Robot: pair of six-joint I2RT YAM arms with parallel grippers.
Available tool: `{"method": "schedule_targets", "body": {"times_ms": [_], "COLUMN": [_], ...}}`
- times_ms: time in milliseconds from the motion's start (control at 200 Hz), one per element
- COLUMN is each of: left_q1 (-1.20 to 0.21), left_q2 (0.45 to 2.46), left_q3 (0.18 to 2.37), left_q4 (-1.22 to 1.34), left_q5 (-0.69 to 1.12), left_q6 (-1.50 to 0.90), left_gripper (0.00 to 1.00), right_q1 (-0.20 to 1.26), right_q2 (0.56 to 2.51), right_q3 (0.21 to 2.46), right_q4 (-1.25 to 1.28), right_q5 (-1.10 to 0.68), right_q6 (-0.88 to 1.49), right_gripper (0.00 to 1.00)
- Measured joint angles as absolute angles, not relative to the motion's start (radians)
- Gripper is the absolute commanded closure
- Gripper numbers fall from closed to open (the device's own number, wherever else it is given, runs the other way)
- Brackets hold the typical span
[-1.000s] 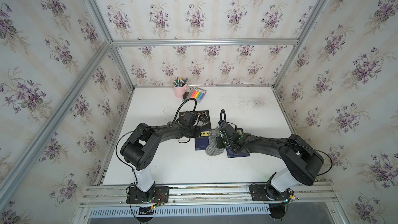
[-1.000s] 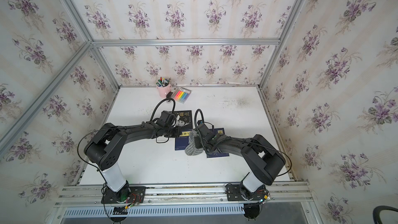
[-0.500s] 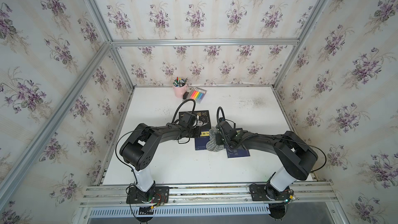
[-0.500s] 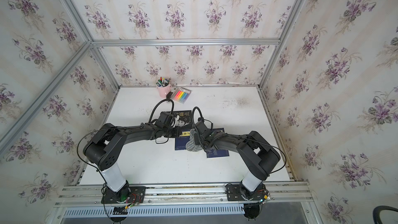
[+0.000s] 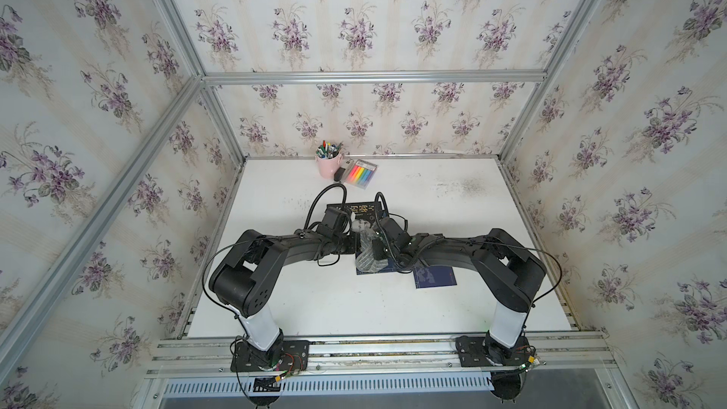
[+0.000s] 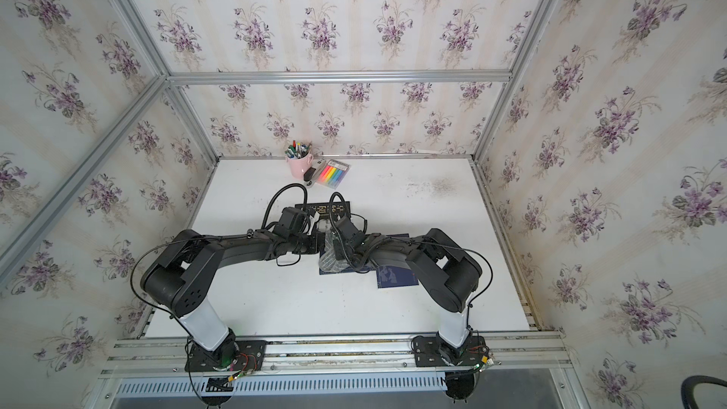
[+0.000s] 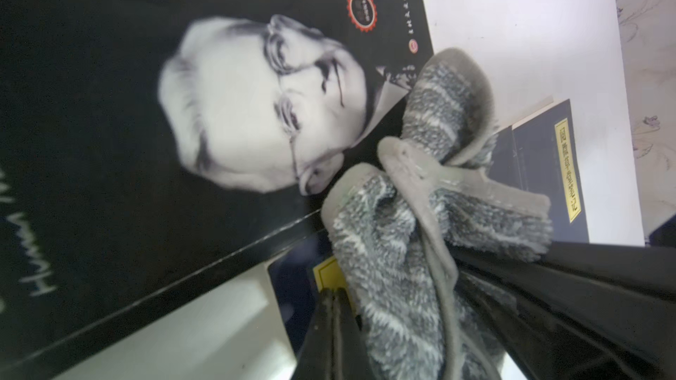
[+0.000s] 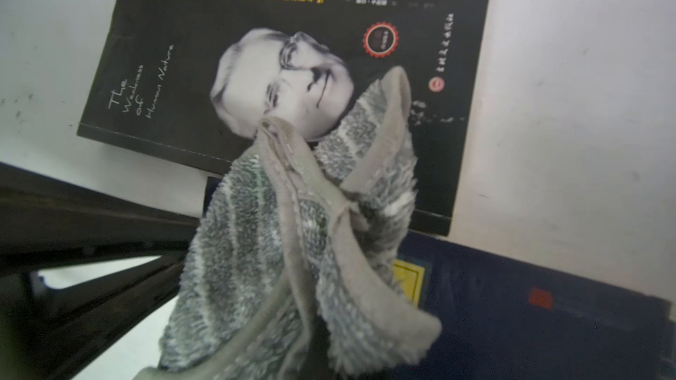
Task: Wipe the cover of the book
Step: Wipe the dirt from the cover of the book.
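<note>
Black left arm and black right arm crowd the centre over the black paperback book; white tabletop is open rightward; pink pen cup stands at far edge

I worked in a test booth dressed up as a home study. Flowered wallpaper hung on a bare aluminium frame. A white table carried a pink cup of pens, a pack of coloured markers and a black book. I was bolted to a metal rail.
</note>
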State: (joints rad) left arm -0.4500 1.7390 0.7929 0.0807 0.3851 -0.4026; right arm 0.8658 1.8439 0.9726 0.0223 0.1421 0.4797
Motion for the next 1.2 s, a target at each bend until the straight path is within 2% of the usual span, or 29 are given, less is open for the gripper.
{"method": "schedule_targets", "body": {"times_ms": [200, 490, 699, 894, 1079, 1199], "left_q1": [-0.442, -0.440, -0.440, -0.440, -0.440, -0.440], "left_q2": [1.743, 1.744, 1.744, 1.742, 1.738, 1.723], "left_q3": [0.788, 0.788, 0.788, 0.788, 0.786, 0.776], "left_q4": [0.091, 0.094, 0.094, 0.093, 0.090, 0.076], "left_q5": [0.404, 0.411, 0.414, 0.411, 0.409, 0.398], "left_q6": [-0.403, -0.403, -0.403, -0.402, -0.403, -0.402], "left_gripper": [1.00, 1.00, 1.00, 1.00, 1.00, 0.95], "right_q1": [0.844, 0.684, 0.671, 0.740, 0.865, 0.902], "right_q2": [1.813, 1.624, 1.602, 1.645, 1.790, 1.845], "right_q3": [0.919, 0.717, 0.701, 0.727, 0.863, 0.908], "right_q4": [0.051, 0.041, 0.022, 0.028, 0.067, 0.120], "right_q5": [0.135, 0.113, 0.116, 0.175, 0.208, 0.181], "right_q6": [0.479, 0.479, 0.478, 0.489, 0.512, 0.526], "right_gripper": [1.00, 1.00, 1.00, 1.00, 1.00, 1.00]}}
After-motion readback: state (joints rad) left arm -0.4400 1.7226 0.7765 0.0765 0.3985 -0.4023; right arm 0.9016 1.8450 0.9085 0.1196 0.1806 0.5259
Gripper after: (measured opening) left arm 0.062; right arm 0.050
